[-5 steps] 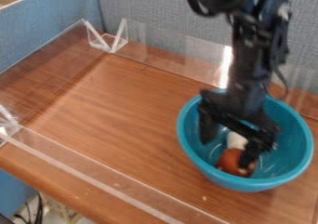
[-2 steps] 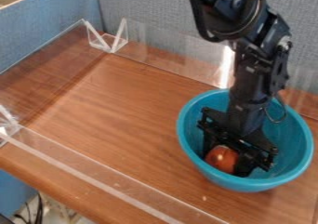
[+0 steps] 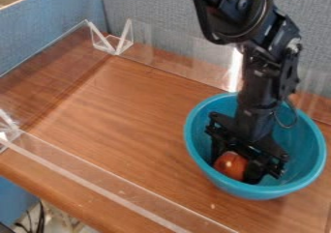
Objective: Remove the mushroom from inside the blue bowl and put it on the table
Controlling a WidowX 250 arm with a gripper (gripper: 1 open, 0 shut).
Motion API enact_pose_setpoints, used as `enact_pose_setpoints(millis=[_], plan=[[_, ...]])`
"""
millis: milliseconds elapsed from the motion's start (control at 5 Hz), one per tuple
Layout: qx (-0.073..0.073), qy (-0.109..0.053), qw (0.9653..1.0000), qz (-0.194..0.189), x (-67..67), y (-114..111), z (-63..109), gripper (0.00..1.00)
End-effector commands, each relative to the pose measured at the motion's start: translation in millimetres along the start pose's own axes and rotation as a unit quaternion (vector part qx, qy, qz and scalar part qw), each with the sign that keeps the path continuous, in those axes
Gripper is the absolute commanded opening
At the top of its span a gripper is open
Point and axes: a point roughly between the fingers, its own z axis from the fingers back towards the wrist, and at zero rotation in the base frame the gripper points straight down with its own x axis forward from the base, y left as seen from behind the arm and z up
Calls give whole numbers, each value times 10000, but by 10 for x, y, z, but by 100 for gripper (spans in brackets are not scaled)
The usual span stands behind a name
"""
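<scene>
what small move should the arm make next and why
Probably a short lift straight up: the black jaws look closed around the small toy mushroom with the orange-brown cap, which is down inside the glossy teal-blue plastic bowl, so it should first clear the rim before moving over the reddish-brown wood-grain table.

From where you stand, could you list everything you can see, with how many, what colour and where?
Table: one, reddish-brown wood grain, across the middle
Bowl: one, blue, on the table at right
Mushroom: one, orange-brown cap, inside the bowl
Clear walls: several, see-through, along table edges
Clear bracket: one, see-through, far left corner
Backdrop: one, grey, behind
Cables: some, dark, bottom left
Robot arm: one, black, from above
Tool: one, black, closed on the mushroom
</scene>
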Motion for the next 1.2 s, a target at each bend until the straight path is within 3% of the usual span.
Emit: enact_pose_setpoints(millis=[0,1000], plan=[[0,-265,9996,90,0,65,179,0],[96,-393,9991,118,-17,77,290,0]])
